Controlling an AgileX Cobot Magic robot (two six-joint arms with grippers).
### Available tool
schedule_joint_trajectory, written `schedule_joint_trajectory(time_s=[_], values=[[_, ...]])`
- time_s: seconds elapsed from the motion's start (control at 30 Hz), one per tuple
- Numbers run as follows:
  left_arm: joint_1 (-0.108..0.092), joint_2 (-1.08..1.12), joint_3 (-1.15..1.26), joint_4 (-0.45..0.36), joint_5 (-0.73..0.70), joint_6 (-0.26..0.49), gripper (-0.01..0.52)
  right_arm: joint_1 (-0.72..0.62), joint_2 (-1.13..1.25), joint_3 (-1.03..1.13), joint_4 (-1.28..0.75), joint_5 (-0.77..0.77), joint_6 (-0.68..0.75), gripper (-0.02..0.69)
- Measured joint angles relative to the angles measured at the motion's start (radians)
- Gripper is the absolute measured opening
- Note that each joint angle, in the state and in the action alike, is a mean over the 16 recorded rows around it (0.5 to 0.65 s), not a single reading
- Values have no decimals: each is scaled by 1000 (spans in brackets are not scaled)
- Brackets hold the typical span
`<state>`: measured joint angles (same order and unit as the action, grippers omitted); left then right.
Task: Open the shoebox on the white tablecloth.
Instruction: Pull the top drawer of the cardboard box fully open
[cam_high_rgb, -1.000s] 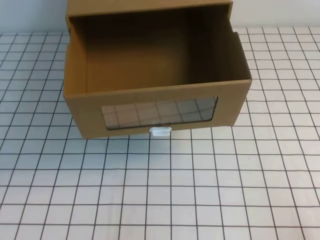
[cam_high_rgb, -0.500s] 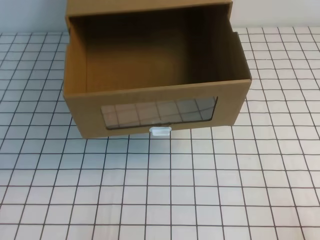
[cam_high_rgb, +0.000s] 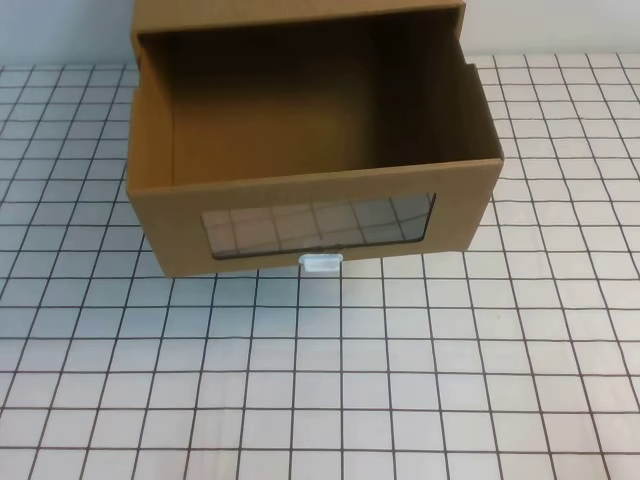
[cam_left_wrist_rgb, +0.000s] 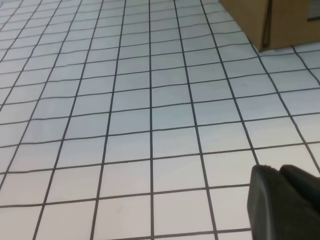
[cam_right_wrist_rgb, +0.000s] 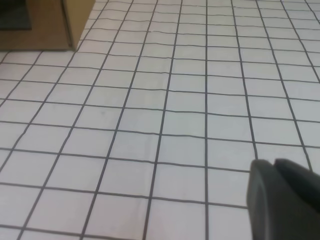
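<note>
Exterior high showing nothing shifting: brown cardboard shoebox (cam_high_rgb: 315, 160) sitting drawer-out, seemingly opened, on white black-gridded tablecloth (cam_high_rgb: 320, 380), left gripper (cam_left_wrist_rgb: 285, 202) and right gripper (cam_right_wrist_rgb: 285, 197) out of its view, pressed together, gripping nothing.

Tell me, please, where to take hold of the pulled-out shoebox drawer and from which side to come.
Grip the small white tab under the window of the shoebox. It sticks out at the front's bottom edge, so come from the front, low over the white tablecloth.
</note>
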<state>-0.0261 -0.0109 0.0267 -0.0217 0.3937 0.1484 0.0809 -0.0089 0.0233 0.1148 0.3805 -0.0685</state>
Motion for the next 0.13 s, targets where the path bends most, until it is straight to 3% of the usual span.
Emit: schedule_joint_trajectory(time_s=[0.13], values=[[0, 0, 0, 0, 0, -1, -2, 0, 0, 0, 0, 0, 0, -13]])
